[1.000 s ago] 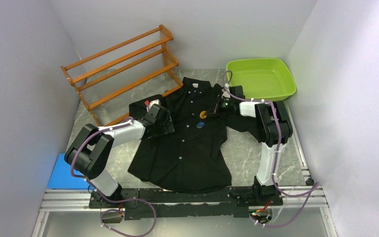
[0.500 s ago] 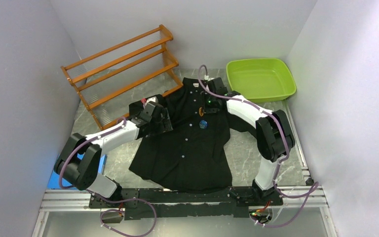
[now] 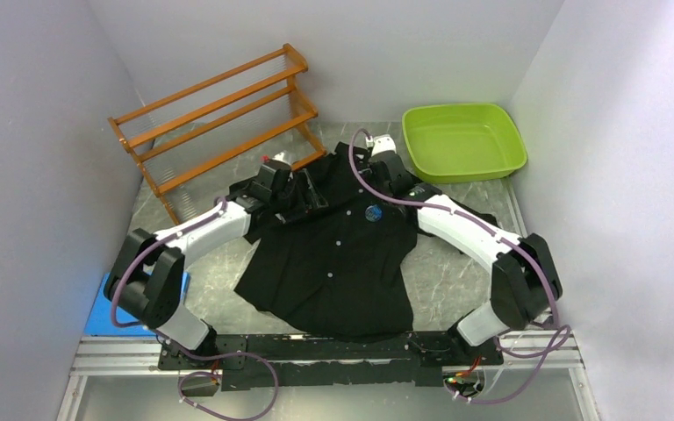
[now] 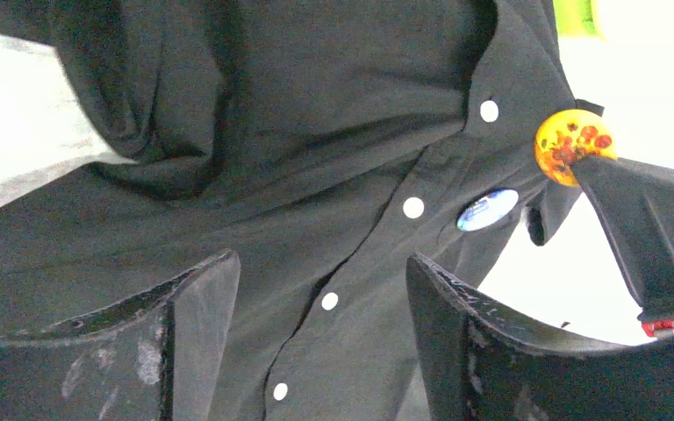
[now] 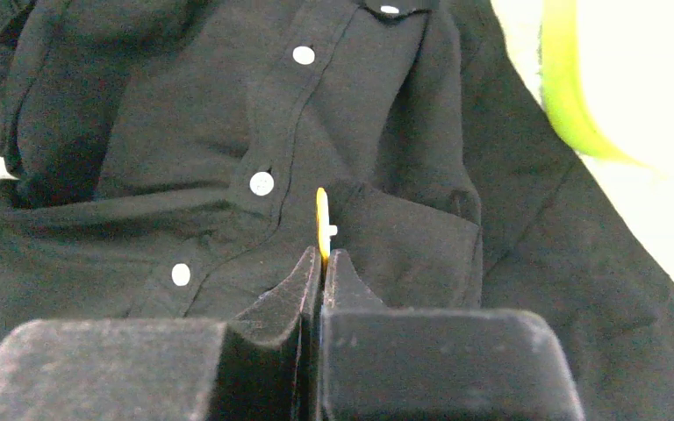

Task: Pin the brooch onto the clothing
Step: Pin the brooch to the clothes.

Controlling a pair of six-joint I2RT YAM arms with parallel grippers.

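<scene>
Fingers (image 5: 285, 294) of the right gripper (image 5: 323, 263) are pinched tight on the brooch (image 5: 322, 219). It shows edge-on there as a thin yellow disc with a small pale stud on one side. In the left wrist view its face shows: yellow with red flowers. The brooch hangs over the upper front of the shirt (image 3: 342, 263), near the button line below the collar. Cannot tell if it touches the cloth. In the top view the right wrist hides it.

The left gripper (image 4: 320, 263) is spread wide, nothing pinched, hovering above the shirt front lower down the button row. The shirt lies flat and face up on the table (image 3: 439, 272), collar toward the far side, with the cloth bunched around the shoulder on the left arm's side. A round blue badge (image 4: 487, 209) already sits on the chest just beside the buttons. Whether it is pinned or only lying there, can't say.

Progress, my read: pickup and carry are done, and the brooch is over the target area. Not yet done are bringing it down onto the fabric, getting the pin through, fastening it and letting go. The pin and clasp are not visible, so open or closed is unknown. The left gripper looks placed to hold the cloth taut but has no hold yet.
</scene>
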